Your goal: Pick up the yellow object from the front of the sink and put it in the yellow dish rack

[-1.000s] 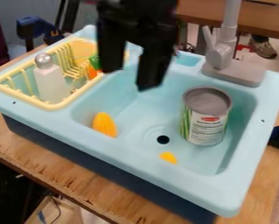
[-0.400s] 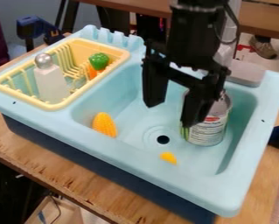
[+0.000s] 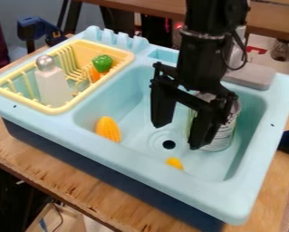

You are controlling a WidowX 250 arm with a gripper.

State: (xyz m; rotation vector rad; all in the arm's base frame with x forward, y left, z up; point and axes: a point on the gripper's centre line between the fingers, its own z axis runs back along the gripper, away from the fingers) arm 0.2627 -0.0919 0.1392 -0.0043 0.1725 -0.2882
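Dropping lower since a moment ago, my end effector [image 3: 180, 135] hangs spread and empty over the sink [image 3: 128, 152]. Just beside it, the upright can [image 3: 223, 138] lies away from the yellow rack [image 3: 86, 49].

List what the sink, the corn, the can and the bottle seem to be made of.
Sink: likely molded plastic, smooth with a soft sheen and rounded edges.
Corn: plastic or rubber, judging by its even color and molded kernels.
Can: probably metal, a grey cylinder with a printed label.
Bottle: pale, perhaps plastic; its shiny silvery top could be metal or coated.
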